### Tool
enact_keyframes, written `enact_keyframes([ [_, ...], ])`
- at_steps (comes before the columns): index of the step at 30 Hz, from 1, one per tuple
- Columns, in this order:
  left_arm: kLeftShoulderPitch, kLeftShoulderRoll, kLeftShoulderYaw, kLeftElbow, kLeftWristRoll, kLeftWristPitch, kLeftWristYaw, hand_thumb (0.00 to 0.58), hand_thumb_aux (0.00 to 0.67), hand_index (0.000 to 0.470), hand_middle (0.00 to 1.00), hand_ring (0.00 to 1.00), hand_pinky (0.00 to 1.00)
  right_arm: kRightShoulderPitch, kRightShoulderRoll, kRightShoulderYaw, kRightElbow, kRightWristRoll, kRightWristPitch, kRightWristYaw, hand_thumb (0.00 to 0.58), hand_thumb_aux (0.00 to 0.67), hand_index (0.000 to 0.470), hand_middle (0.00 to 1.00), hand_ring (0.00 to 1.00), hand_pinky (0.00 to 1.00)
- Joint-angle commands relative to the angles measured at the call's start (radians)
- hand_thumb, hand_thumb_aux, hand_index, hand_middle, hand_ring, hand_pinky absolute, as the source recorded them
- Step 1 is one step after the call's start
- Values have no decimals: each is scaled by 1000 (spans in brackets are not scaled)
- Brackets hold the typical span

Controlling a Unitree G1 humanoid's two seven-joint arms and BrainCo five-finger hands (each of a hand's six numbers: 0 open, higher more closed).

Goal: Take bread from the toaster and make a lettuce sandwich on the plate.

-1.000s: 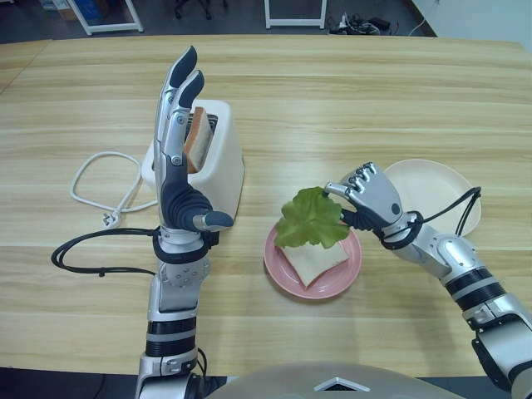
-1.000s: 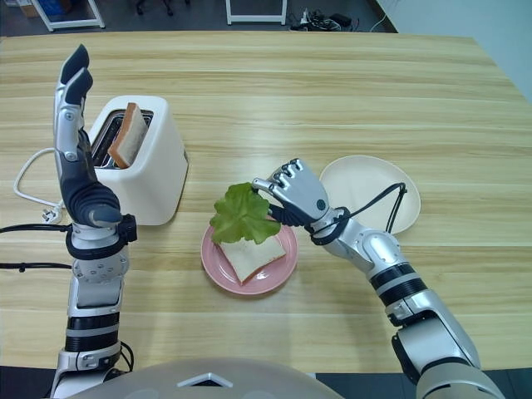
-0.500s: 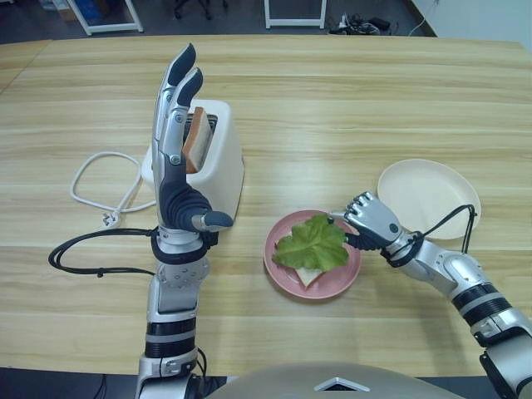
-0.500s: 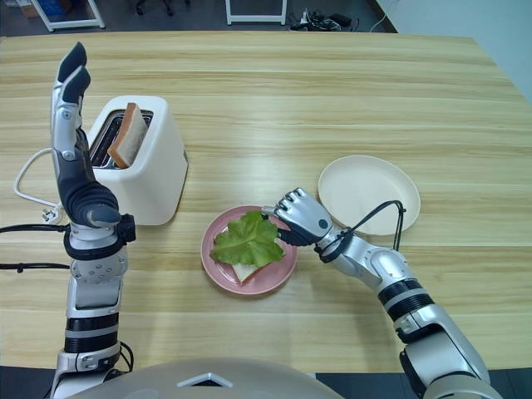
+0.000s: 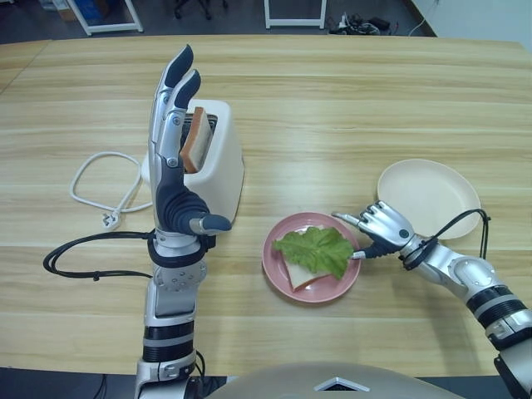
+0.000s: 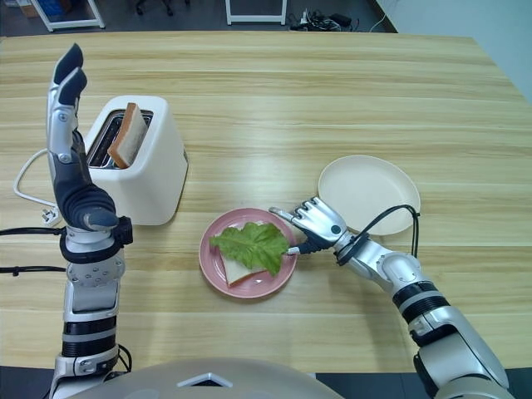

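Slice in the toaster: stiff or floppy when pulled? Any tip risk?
The bread slice stands tilted, well above its slot: probably light and stiff enough to pinch, though a hard squeeze may dent it. The toaster looks tall and narrow, so a sideways pull might rock it.

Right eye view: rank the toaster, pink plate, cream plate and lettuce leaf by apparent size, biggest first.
1. toaster
2. pink plate and cream plate: they look about alike, so I won't rank one over the other
3. lettuce leaf, smallest
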Motion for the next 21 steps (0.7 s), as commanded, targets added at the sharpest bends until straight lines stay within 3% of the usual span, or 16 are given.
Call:
enact_keyframes([
  [1, 5, 5, 28, -18, -18, 28, -5, 0, 0, 0, 0, 0, 0, 30, -62, -67, -92, 25, 0, -70, 0, 0, 0, 0, 0, 0],
  [7, -48, 27, 128, -25, -16, 135, 15, 0, 0, 0, 0, 0, 0, 94, -138, -255, -180, 163, -50, -200, 0, 0, 0, 0, 0, 0],
  [12, -86, 154, 221, 112, 158, 338, 22, 0, 0, 0, 0, 0, 0, 190, -127, -477, -250, 369, -126, -273, 0, 0, 0, 0, 0, 0],
  [16, -113, 247, 164, 269, 320, 501, -5, 0, 0, 0, 0, 0, 0, 235, -82, -569, -341, 437, -156, -259, 0, 0, 0, 0, 0, 0],
  [21, -110, 298, 44, 404, 364, 609, -110, 0, 0, 0, 0, 0, 0, 245, -18, -590, -385, 414, -170, -227, 0, 0, 0, 0, 0, 0],
])
